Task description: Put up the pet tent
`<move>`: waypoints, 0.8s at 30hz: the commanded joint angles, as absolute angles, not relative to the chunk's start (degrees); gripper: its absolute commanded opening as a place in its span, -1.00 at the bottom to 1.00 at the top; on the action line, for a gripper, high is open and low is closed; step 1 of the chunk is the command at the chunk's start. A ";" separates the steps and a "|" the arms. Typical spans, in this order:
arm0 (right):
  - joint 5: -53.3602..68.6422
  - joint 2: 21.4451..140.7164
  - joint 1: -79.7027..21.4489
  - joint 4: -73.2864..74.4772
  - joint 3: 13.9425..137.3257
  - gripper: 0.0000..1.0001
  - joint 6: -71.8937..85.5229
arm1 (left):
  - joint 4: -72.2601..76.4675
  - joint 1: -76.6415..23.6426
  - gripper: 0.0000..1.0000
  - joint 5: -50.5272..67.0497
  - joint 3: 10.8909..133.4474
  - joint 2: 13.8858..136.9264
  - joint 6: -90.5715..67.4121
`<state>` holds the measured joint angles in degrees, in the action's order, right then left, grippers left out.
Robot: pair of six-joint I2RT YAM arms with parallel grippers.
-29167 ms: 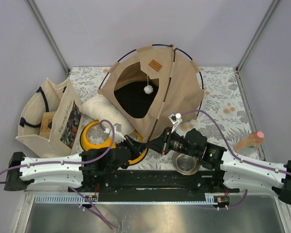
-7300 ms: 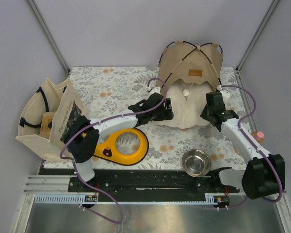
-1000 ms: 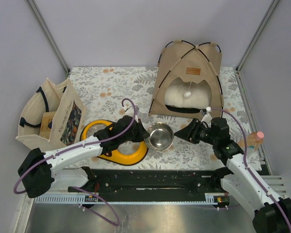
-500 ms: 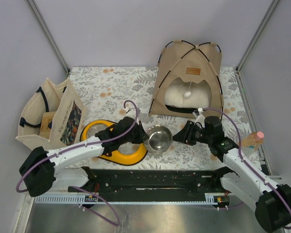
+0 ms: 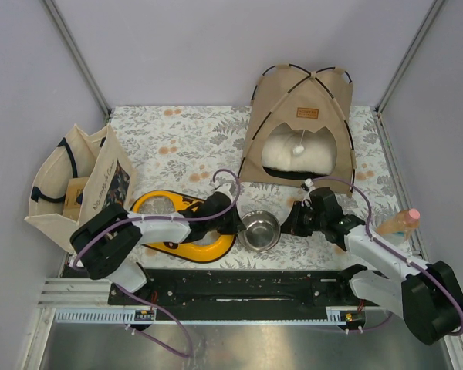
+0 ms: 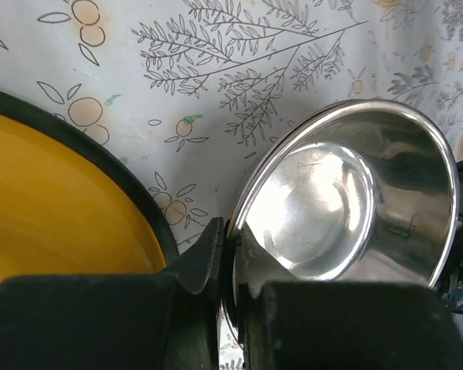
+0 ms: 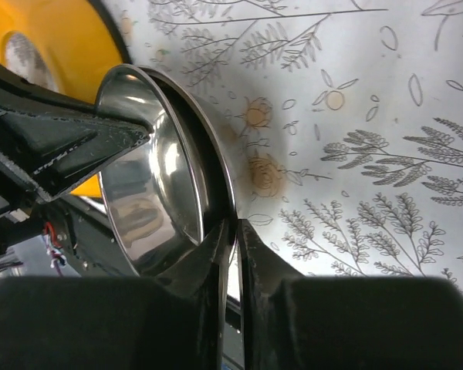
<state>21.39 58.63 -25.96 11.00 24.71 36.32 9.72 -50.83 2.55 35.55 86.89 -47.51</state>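
- The left gripper (image 6: 230,253) pinches the rim of the steel bowl (image 5: 260,229); the right gripper (image 7: 233,240) seemingly clamps the opposite rim.
- The pet tent (image 5: 301,123) stands upright, far right (cushion (image 5: 297,154) inside).
- Advice: release one side before carrying.

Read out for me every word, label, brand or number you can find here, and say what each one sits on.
Brown label patch on the pet tent: it carries print, too small to read.
Line of script on the side of the tote bag: too blurred to read.
Steel bowl: no writing visible in either wrist view.
No text can actually be read.
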 commanded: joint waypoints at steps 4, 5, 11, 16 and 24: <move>19.25 60.56 -28.65 4.22 24.87 -1.00 36.47 | 21.45 -53.70 -0.61 5.81 38.58 88.77 -48.96; 18.73 60.03 -28.65 4.31 24.70 -1.00 36.56 | 20.75 -53.88 -0.45 5.19 38.67 88.42 -48.69; 16.53 55.73 -28.74 5.62 24.26 -1.00 36.74 | 13.20 -54.14 0.33 0.53 40.16 85.00 -45.27; 15.65 55.11 -28.74 7.12 24.52 -1.00 36.39 | 4.85 -55.10 0.80 -4.82 43.76 80.78 -41.67; 15.29 55.81 -28.83 7.21 23.91 -1.00 36.91 | -7.27 -60.64 0.98 -18.17 49.74 80.68 -38.85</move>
<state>16.34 55.81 -28.18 8.69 24.16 36.69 -1.61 -58.19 -9.21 45.12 81.23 -40.97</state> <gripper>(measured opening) 0.019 0.987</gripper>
